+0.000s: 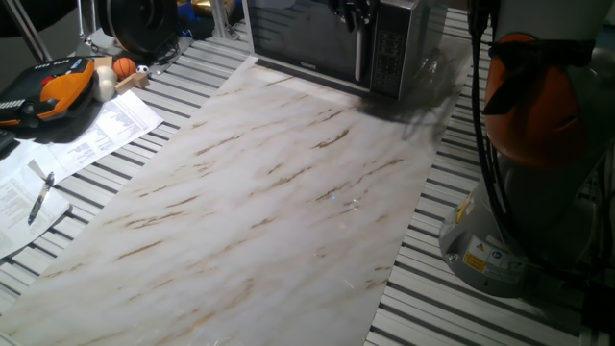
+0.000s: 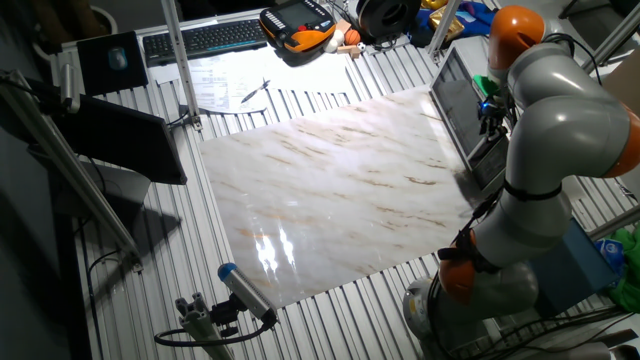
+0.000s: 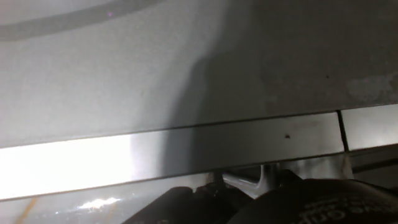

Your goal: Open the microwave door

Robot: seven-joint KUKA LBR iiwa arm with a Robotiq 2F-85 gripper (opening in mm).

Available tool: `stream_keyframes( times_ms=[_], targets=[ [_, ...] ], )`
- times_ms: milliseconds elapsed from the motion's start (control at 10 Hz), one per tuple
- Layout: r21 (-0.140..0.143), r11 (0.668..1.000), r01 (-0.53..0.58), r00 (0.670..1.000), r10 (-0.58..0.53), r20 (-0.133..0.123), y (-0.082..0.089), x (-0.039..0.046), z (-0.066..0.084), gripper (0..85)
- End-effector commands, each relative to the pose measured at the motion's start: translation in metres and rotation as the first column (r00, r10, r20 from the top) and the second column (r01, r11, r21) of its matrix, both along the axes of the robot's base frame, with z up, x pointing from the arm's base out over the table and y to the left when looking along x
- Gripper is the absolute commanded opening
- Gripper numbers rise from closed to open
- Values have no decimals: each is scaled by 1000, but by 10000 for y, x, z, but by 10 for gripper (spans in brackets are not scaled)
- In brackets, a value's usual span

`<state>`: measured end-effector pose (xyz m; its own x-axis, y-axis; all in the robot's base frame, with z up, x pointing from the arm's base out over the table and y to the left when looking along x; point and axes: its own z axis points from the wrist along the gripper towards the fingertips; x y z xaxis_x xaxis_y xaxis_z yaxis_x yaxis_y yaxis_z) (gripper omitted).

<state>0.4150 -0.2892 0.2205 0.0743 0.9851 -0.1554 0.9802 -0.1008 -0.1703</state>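
Observation:
The microwave [image 1: 413, 38] stands at the table's far edge, its top cut off by the frame. Its door [image 1: 303, 34], dark glass in a silver frame, looks flush with the body. The vertical handle [image 1: 364, 53] runs beside the dark keypad [image 1: 387, 53]. My gripper [image 1: 351, 12] hangs in front of the door's upper part, close to the handle. In the other fixed view the door [image 2: 455, 100] shows beside my arm, and the gripper [image 2: 490, 112] is at its front. The hand view is mostly filled by the microwave's grey top, with the door's steel edge below it and dark fingers [image 3: 298, 202] at the bottom edge.
A marble-patterned board [image 1: 279, 202] covers the slatted table in front of the microwave. My arm's base [image 1: 519, 221] stands at the right. Papers and a pen [image 1: 43, 192], an orange-black pendant [image 1: 53, 91] and small balls [image 1: 125, 67] lie far left.

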Motion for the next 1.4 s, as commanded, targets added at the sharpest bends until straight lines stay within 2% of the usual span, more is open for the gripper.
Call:
stream_keyframes(
  times_ms=[0, 400, 500, 1000, 1100, 1300],
  targets=[
    [-2, 1000, 1, 1000, -1, 0, -2, -8, 2, 340],
    [4, 1000, 7, 1000, -7, 7, -6, -8, 0, 340],
    [3, 1000, 7, 1000, -7, 8, -5, -8, -1, 170],
    [6, 1000, 7, 1000, -7, 22, -2, -7, -4, 170],
    [7, 1000, 9, 1000, -9, 26, 0, -7, -5, 0],
    [16, 1000, 8, 999, -8, 38, 0, -6, -7, 0]
  ],
)
